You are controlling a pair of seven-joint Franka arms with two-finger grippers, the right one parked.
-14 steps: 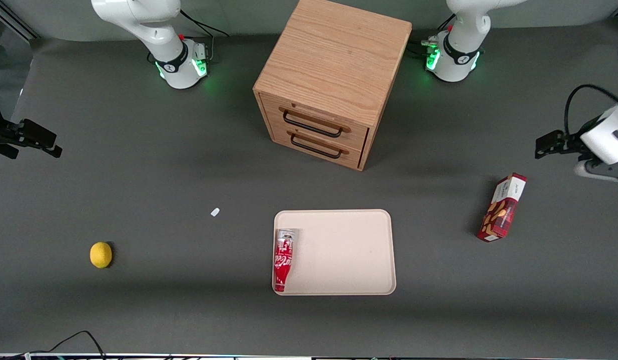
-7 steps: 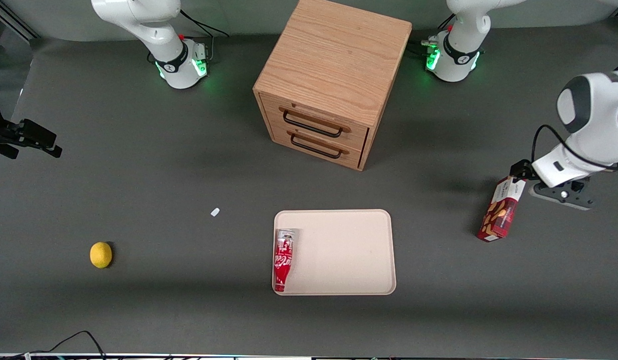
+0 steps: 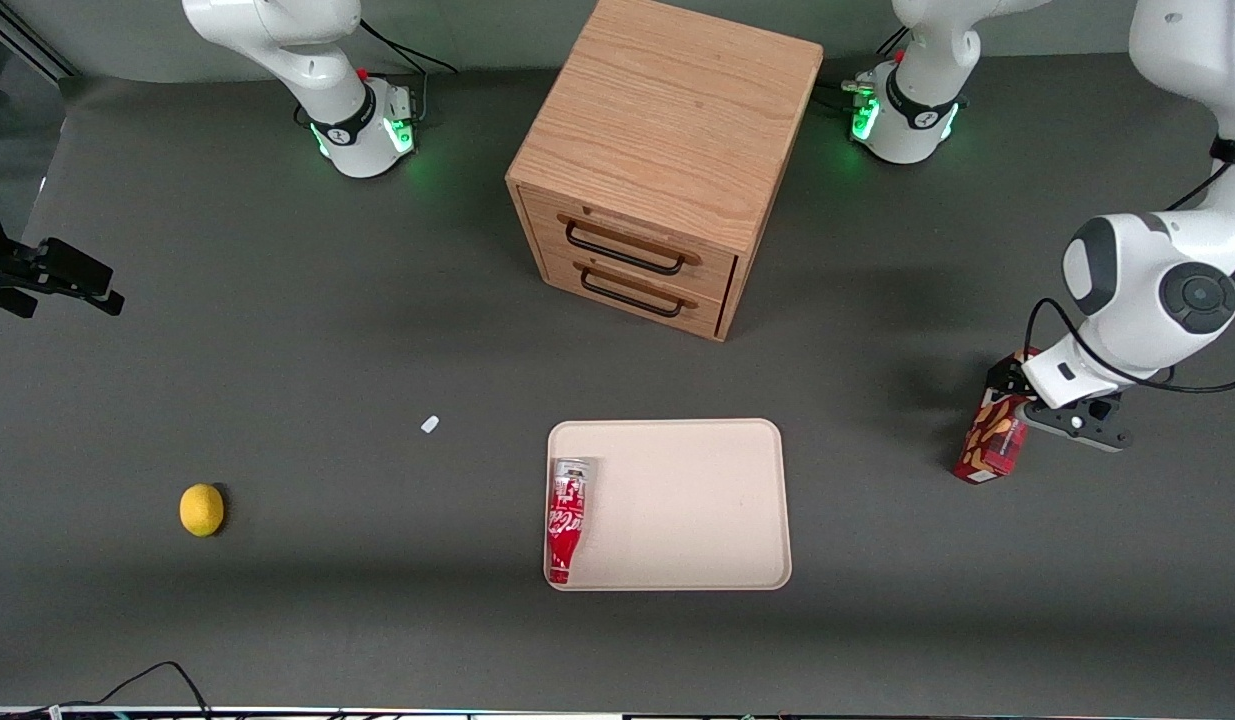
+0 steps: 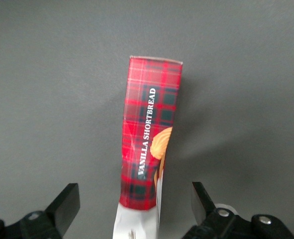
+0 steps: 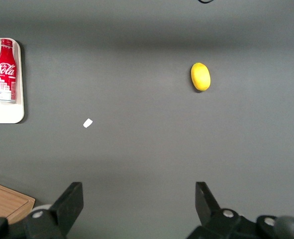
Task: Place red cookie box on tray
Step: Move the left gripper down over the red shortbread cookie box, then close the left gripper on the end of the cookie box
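Observation:
The red cookie box (image 3: pixel 995 440) lies on the grey table toward the working arm's end, well apart from the tray (image 3: pixel 697 500). My left gripper (image 3: pixel 1017 385) hangs directly above the box's white end. In the left wrist view the tartan carton (image 4: pixel 149 144) runs lengthwise between the two black fingers (image 4: pixel 64 206), with a clear gap on each side, so the gripper (image 4: pixel 136 206) is open and touches nothing. The pale beige tray sits in front of the drawer cabinet, nearer the front camera.
A red soda bottle (image 3: pixel 566 520) lies on the tray along its edge toward the parked arm. A wooden two-drawer cabinet (image 3: pixel 667 160) stands at the table's middle. A lemon (image 3: pixel 201 509) and a small white scrap (image 3: pixel 430 424) lie toward the parked arm's end.
The left arm has swung in from the table's edge and come down over the cookie box's white end. The box, tray and bottle have not moved.

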